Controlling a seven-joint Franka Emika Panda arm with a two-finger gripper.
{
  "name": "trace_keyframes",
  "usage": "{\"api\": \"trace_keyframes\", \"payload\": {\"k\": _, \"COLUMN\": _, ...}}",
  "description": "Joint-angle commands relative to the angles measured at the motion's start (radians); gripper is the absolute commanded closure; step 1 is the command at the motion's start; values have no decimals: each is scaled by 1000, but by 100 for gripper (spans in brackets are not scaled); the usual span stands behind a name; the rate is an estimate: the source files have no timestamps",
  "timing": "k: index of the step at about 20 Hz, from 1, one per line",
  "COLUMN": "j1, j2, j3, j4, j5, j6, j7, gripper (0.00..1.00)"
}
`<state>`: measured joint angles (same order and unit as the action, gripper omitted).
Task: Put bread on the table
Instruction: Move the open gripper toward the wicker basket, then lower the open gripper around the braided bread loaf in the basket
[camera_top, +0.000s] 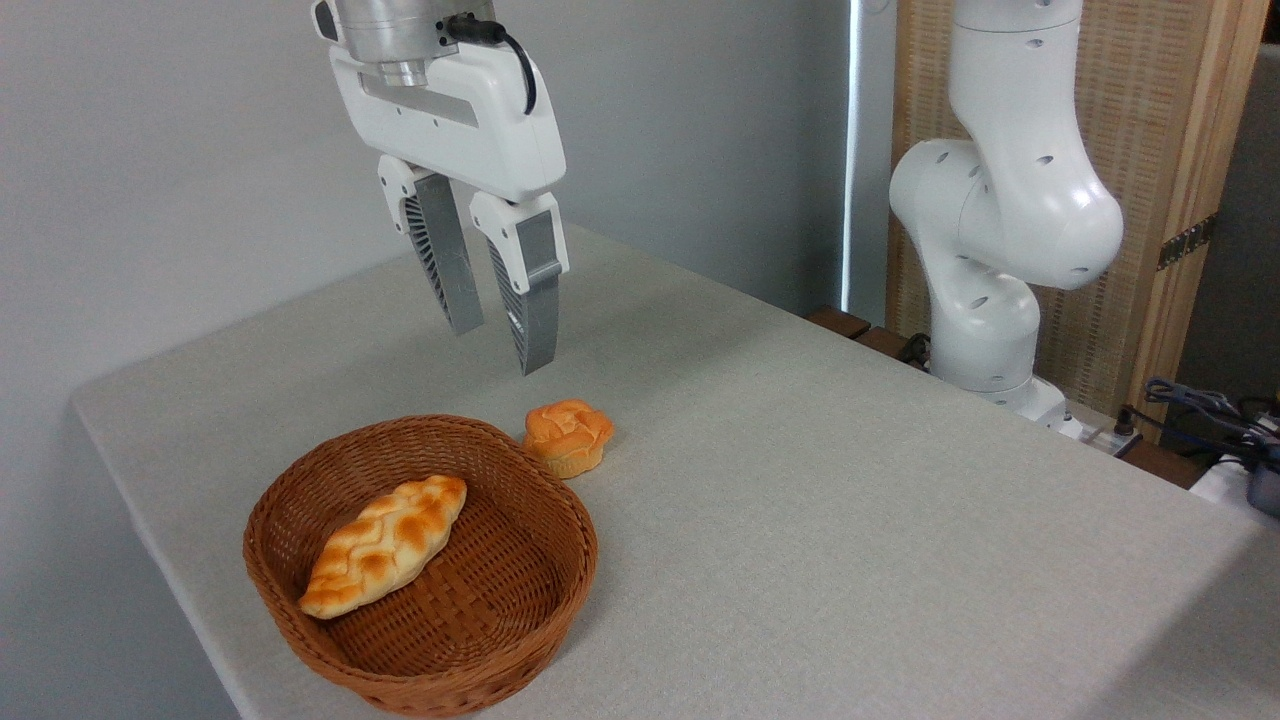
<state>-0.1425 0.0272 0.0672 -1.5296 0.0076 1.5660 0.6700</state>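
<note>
Gripper (500, 345) is hanging in the air with its 2 fingers wide apart, holding nothing. Bread (385, 545) sits well below it and a bit to the left, inside the wicker basket (545, 600) on the table (850, 500). Small bun (568, 436) just behind the basket.

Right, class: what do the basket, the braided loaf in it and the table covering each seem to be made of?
Basket: woven wicker or rattan, matte brown; the interlaced strands show.
Braided loaf: looks like baked bread, pale golden with toasted patches, though its even sheen could mean a foam or plastic replica.
Table: covered in grey-beige cloth, matte, with a faint weave texture.
</note>
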Motion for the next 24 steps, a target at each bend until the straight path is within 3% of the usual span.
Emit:
{"api": "trace_keyframes", "payload": {"k": 1, "j1": -5, "j2": 5, "j3": 11, "j4": 12, "j5": -17, "j6": 6, "j7": -4, "gripper": 0}}
{"api": "trace_keyframes", "payload": {"k": 13, "j1": -8, "j2": 0, "j3": 11, "j4": -1, "j5": -23, "j6": 66, "j7": -7, "gripper": 0}}
{"api": "trace_keyframes", "payload": {"k": 16, "j1": -8, "j2": 2, "j3": 11, "j4": -3, "j5": -50, "j6": 106, "j7": -12, "gripper": 0}}
{"api": "trace_keyframes", "payload": {"k": 21, "j1": -8, "j2": 10, "j3": 10, "j4": -36, "j5": -138, "j6": 210, "j7": -10, "gripper": 0}}
{"api": "trace_keyframes", "payload": {"k": 24, "j1": -14, "j2": 10, "j3": 0, "j4": -110, "j5": -149, "j6": 307, "j7": -10, "gripper": 0}}
